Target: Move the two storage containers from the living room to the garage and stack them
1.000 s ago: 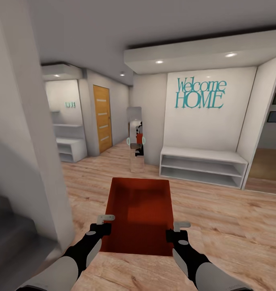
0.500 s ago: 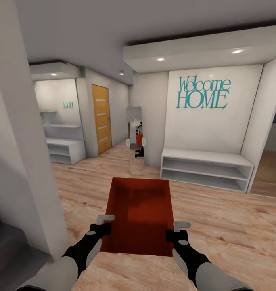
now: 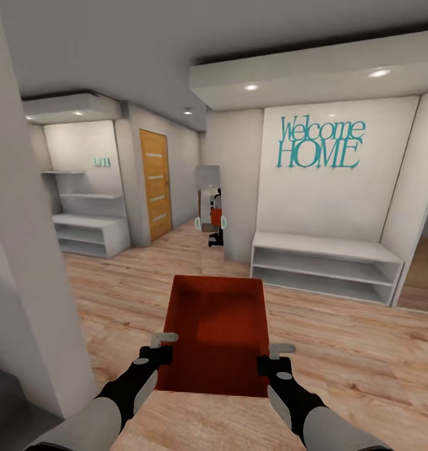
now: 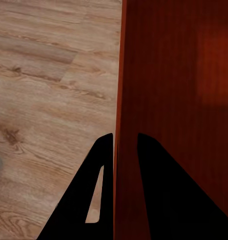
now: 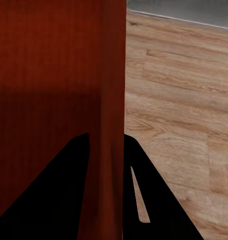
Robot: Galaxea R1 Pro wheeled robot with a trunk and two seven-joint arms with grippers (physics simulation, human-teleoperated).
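Orange-red container [image 3: 217, 332] is carried level in front of the robot, above the wood-plank floor [image 3: 339, 351], its long axis pointing straight ahead along the line of travel. Left gripper [image 3: 159, 348] clamps the left side wall near the rear corner; right gripper [image 3: 278, 354] clamps the right side wall opposite. The left wrist view confirms one finger outside the wall and one inside, closed onto it [image 4: 125, 145]; the right wrist view shows the same pinch on the other wall [image 5: 106, 142]. Both arms are equally placed, so the load is shared and neither hand is nearer.

Location: a hallway with a white shelf bench [image 3: 323, 266] under a "Welcome HOME" wall sign [image 3: 319, 144] ahead right, a wooden door [image 3: 155, 185] ahead left, and a grey wall edge [image 3: 26, 263] close on the left. Grey garage concrete is not identifiable here.

Assessment: transport step is under way, with placement not yet begun. The bin projects forward of the hands, so its far end leads in any turn; clearance at the near left wall appears to be the main risk.
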